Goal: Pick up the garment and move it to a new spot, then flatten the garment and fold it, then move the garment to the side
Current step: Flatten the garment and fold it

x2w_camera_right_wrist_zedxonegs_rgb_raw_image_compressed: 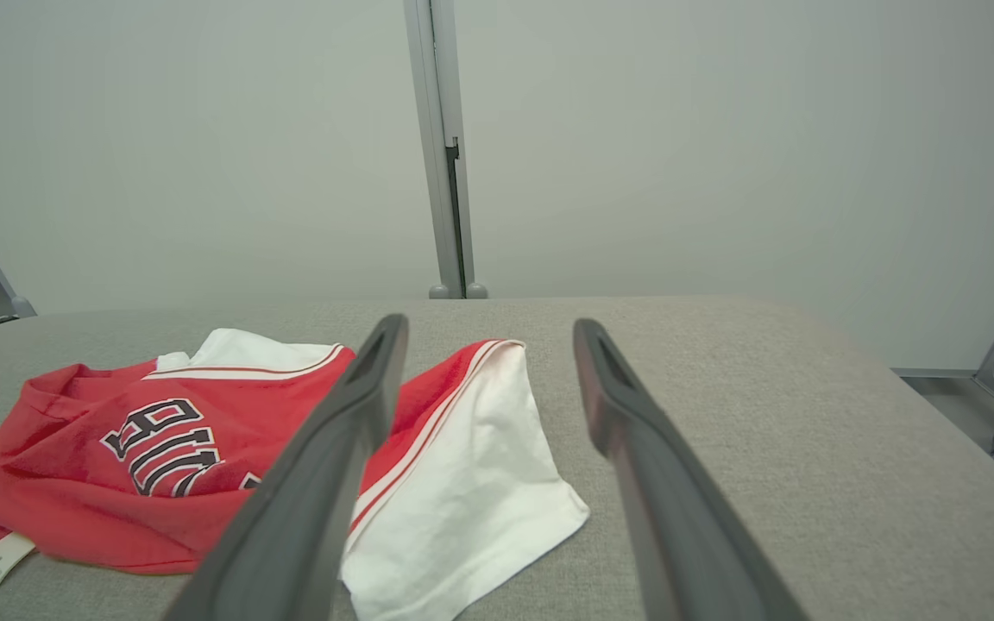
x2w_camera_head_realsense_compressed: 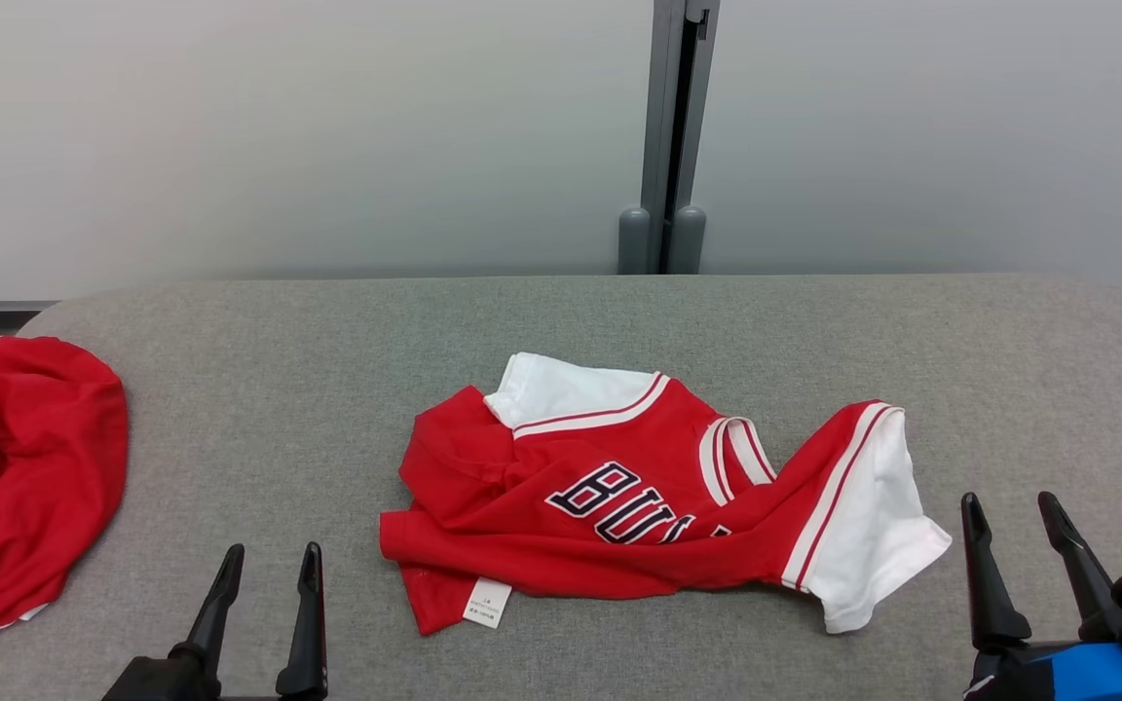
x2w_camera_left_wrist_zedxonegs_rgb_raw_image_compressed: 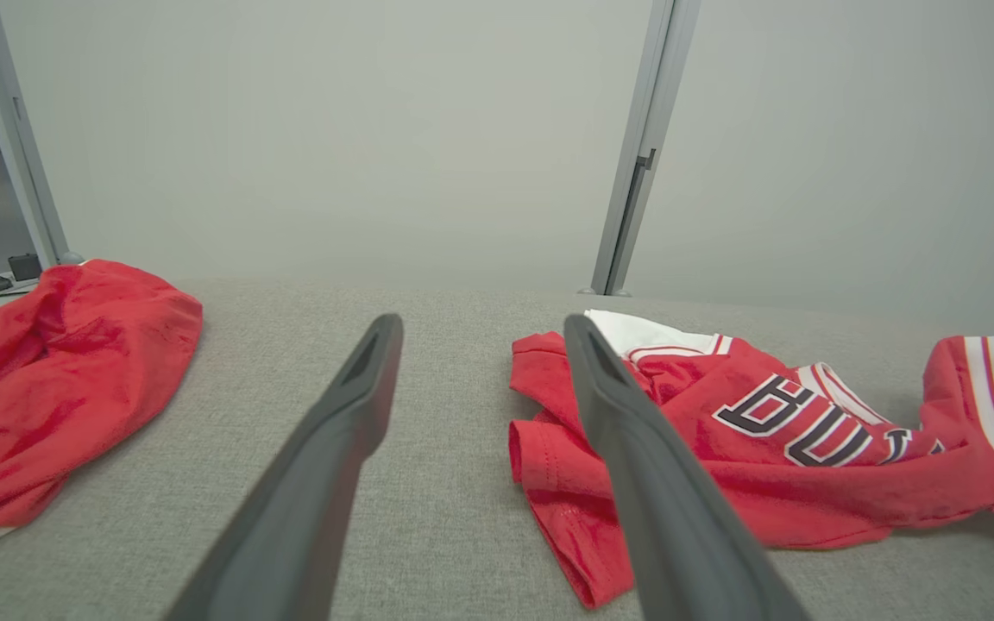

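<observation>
red garment (x2w_camera_head_realsense_compressed: 658,487) crumpled | between left gripper (x2w_camera_head_realsense_compressed: 273,549) and right gripper (x2w_camera_head_realsense_compressed: 1009,498), touching neither | both spread apart, empty

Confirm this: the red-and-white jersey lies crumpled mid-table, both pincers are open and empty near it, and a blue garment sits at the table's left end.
One detail is wrong: the garment at the left end of the table is red, not blue, as the head view shows. The rest holds: the jersey lies crumpled mid-table, with the left pincer and right pincer open and empty near it.
</observation>
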Robot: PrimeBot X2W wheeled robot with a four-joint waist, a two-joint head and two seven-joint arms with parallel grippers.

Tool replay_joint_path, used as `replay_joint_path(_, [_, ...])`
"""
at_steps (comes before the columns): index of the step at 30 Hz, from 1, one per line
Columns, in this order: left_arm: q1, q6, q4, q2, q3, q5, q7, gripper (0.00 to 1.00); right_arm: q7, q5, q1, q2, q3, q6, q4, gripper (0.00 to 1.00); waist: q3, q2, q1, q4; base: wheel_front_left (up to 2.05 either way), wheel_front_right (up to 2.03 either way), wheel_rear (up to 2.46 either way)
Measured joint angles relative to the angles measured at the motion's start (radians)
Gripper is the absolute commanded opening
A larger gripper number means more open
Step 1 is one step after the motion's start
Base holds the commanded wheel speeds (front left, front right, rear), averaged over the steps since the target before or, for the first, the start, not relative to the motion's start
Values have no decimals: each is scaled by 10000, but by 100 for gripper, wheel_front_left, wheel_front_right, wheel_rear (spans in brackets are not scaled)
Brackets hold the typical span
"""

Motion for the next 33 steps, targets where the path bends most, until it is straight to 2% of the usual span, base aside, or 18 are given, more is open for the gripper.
replay_joint_path(9, [37, 2, 58, -54, -219, -92, 270, 100, 353, 46, 55, 0, 105, 0, 21, 100, 13, 0, 0, 19, 0, 0, 0])
replay_joint_path(14, [-122, -36, 464, -140, -535, -278, 1235, 100, 1306, -391, 23, 2, 244, 2, 121, 100, 94, 0, 0, -71, 0, 0, 0])
replay_joint_path(19, [-886, -92, 1315, -378, -853, -470, 2343, 100, 2470, -694, -363, -4, 155, 0, 370, 100, 233, 0, 0, -121, 0, 0, 0])
replay_joint_path(24, [-1864, -84, 2638, -669, -1039, -690, 3536, 100, 3080, -769, -842, 0, -54, 2, 589, 100, 544, 0, 2, -198, 0, 0, 0])
replay_joint_path(29, [-2621, 82, 3659, -888, -1160, -767, 4211, 100, 3524, -1068, -1490, -8, -313, 0, 1298, 100, 891, 0, 2, -339, 0, 0, 0])
replay_joint_path(33, [-3072, 313, 4138, -880, -1158, -652, 4307, 100, 3601, -1308, -2192, 2, -360, 2, 1871, 100, 1132, 1, 2, -401, 0, 0, 0])
